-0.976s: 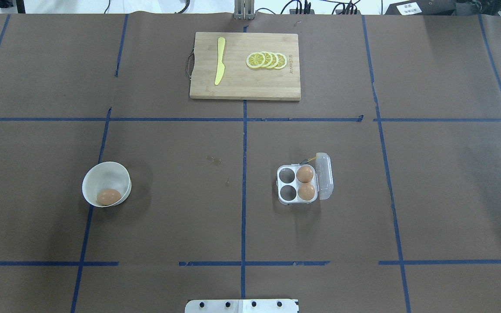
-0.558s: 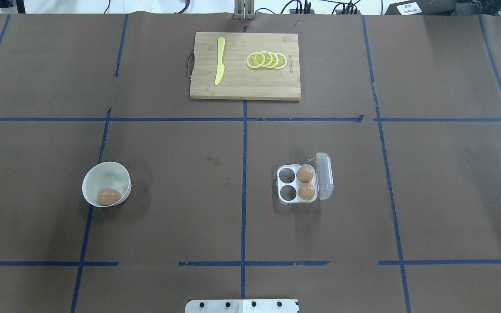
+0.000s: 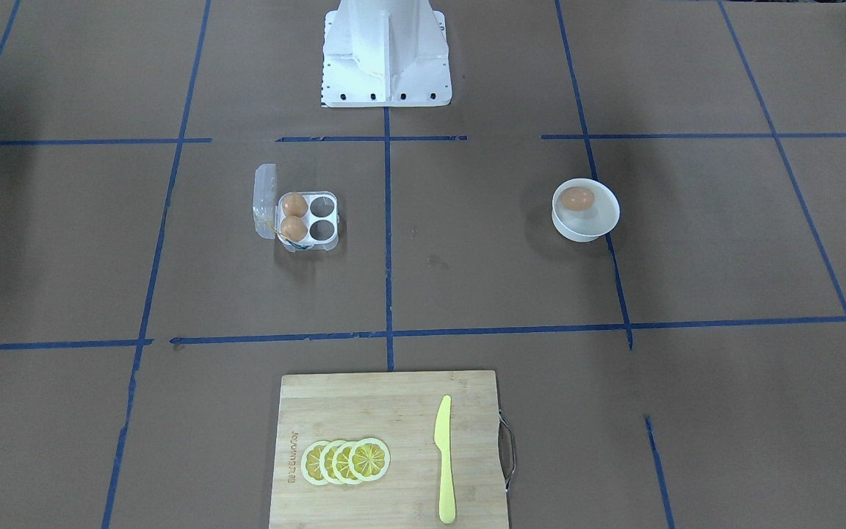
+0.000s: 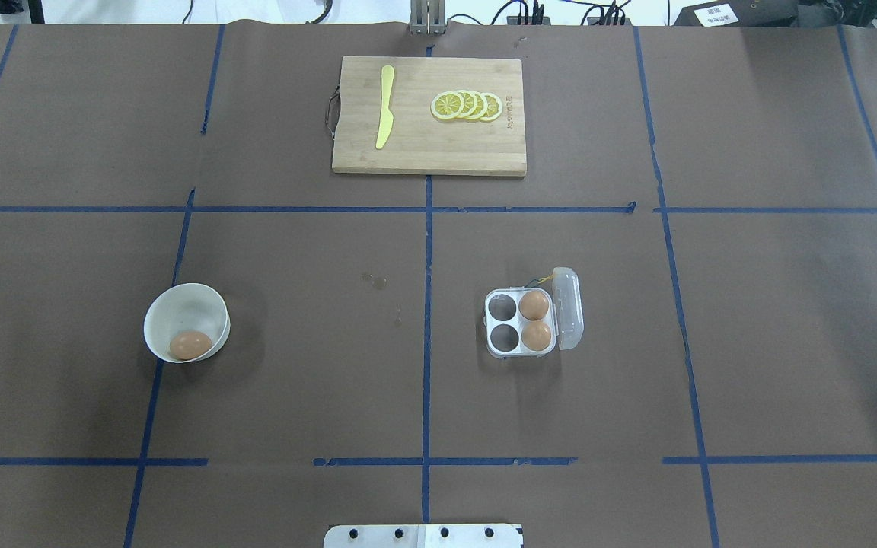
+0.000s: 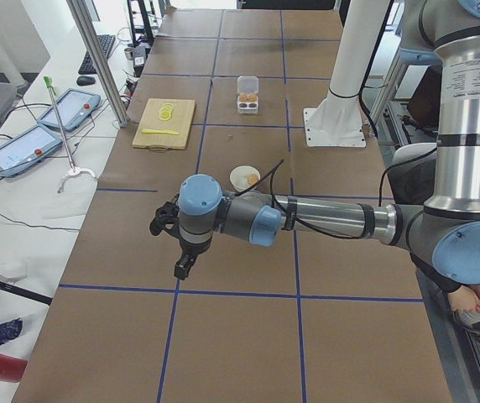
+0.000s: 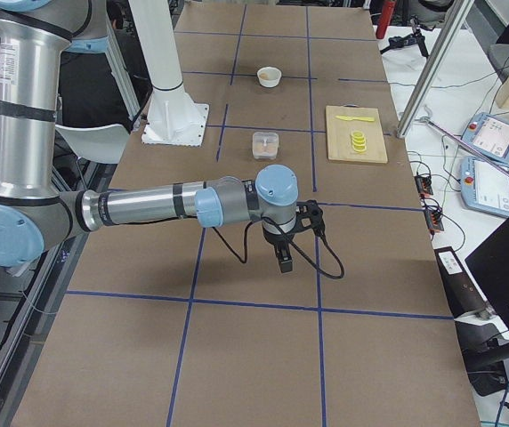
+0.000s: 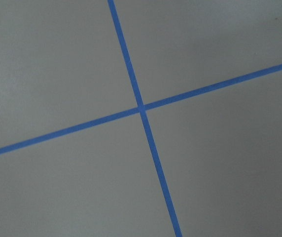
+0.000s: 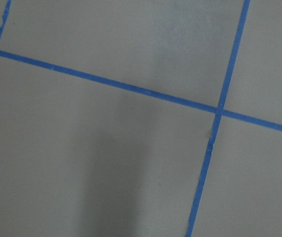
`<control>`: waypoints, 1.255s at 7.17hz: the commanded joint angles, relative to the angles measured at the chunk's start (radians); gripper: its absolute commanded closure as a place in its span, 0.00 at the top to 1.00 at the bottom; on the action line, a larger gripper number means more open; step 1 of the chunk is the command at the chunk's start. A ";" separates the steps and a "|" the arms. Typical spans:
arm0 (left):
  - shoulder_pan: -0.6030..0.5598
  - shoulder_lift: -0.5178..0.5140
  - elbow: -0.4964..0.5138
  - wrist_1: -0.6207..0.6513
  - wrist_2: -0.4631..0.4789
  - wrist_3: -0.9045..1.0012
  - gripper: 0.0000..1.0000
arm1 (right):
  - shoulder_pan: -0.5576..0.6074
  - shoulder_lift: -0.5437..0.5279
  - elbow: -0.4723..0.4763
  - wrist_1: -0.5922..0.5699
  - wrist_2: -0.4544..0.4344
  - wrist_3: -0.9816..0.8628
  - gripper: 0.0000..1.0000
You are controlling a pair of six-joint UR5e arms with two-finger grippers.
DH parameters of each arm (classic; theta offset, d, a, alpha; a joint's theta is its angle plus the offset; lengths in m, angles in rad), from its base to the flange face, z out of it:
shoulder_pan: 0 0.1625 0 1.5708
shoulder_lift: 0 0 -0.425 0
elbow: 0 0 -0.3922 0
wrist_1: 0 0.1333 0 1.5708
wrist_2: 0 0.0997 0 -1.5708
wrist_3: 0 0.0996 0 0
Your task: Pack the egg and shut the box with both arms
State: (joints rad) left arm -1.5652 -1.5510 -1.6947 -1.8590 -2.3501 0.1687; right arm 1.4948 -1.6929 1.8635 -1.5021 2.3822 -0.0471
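Both the left end effector [image 5: 180, 267] and the right end effector [image 6: 283, 261] hover over the worktop [image 4: 317, 396] touching nothing, their opening impossible to tell, each well apart from the egg [image 4: 190, 345] in the bowl [image 4: 180, 303] and the open-lidded box [image 4: 518, 323].

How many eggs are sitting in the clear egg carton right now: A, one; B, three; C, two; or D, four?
C: the egg carton has one egg and a second egg in the cells by its open lid; the third egg lies in the white bowl.
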 commanded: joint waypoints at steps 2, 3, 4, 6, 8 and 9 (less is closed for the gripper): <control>0.001 -0.047 0.058 -0.310 -0.003 -0.093 1.00 | 0.001 0.025 -0.006 0.054 0.002 0.000 1.00; 0.001 -0.046 0.064 -0.359 -0.005 -0.138 1.00 | 0.001 0.025 -0.012 0.063 0.009 0.001 1.00; 0.001 -0.050 0.043 -0.391 -0.003 -0.203 1.00 | 0.001 0.030 -0.012 0.065 0.049 0.001 1.00; 0.126 -0.041 0.033 -0.459 0.000 -0.292 1.00 | 0.001 0.044 -0.013 0.066 0.048 0.003 1.00; 0.296 -0.040 -0.060 -0.465 0.102 -0.611 1.00 | 0.001 0.042 -0.017 0.066 0.048 0.001 1.00; 0.418 -0.040 -0.098 -0.463 0.218 -0.677 1.00 | -0.001 0.042 -0.018 0.066 0.048 0.003 1.00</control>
State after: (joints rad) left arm -1.2821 -1.5916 -1.7403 -2.3219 -2.2509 -0.3941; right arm 1.4953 -1.6502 1.8478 -1.4359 2.4297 -0.0451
